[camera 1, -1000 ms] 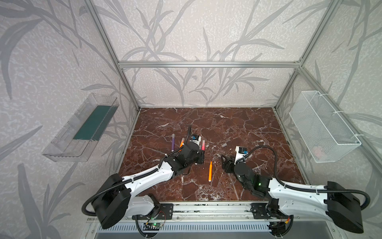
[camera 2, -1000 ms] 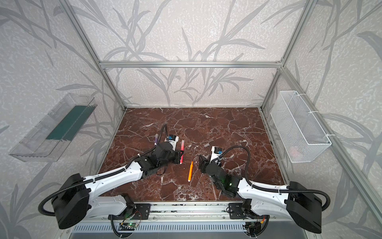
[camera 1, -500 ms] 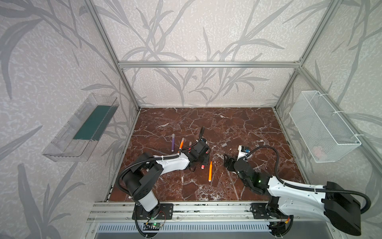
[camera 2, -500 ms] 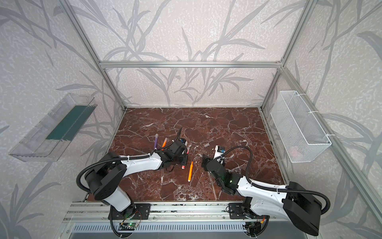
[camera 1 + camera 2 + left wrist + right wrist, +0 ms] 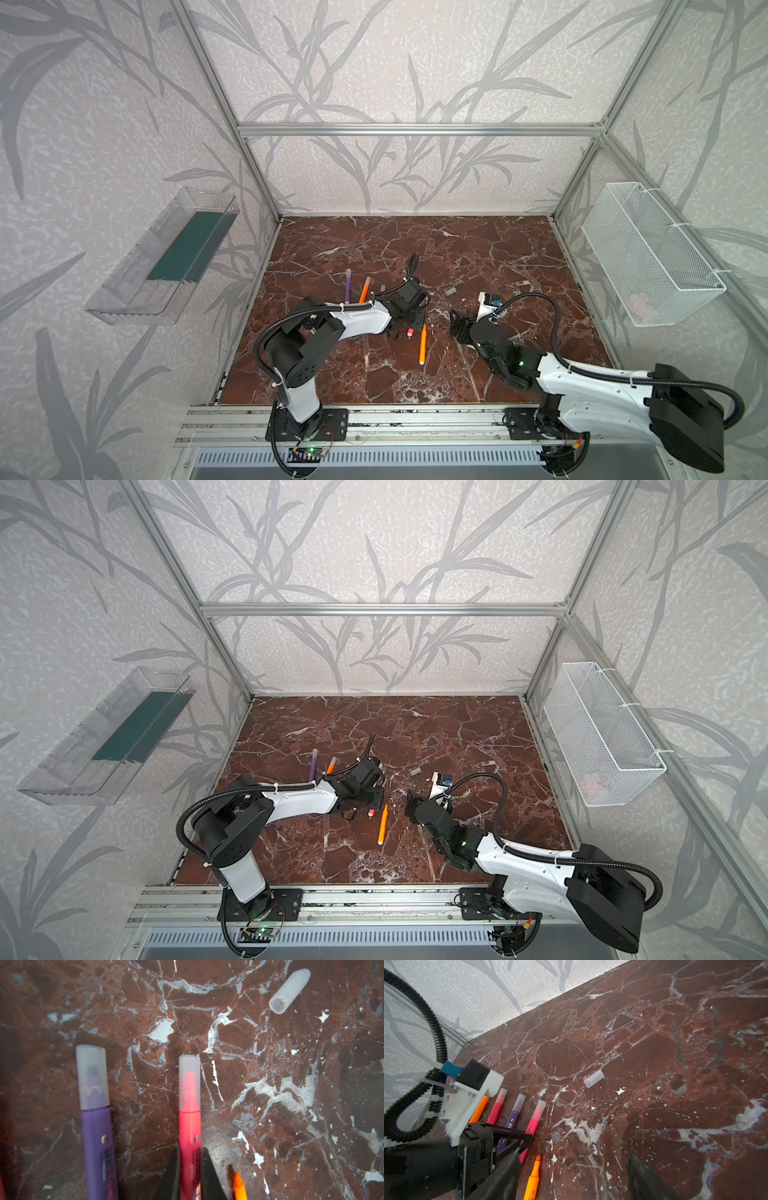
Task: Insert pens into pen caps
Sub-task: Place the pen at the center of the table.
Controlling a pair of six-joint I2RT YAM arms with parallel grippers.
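W/ L gripper (image 5: 189, 1154) pinched narrow on capped pink-red plastic marker pen (image 5: 189, 1124), lay it flat just beside capped purple plastic marker pen (image 5: 95, 1136) on red-brown marble tabletop (image 5: 270, 1105), then open slowly, no roll. Next send R gripper (image 5: 458, 327), jaws wide & empty, to loose translucent plastic pen cap (image 5: 593, 1081) lying apart from uncapped orange plastic marker pen (image 5: 533, 1180); grab mid-tube, mouth clear.

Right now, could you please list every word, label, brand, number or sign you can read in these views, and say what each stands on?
No text reads clearly in any view.
On the purple pen: a small white logo and a dark printed band, too blurred to read.
On the pink pen: the same kind of logo and print, also too blurred.
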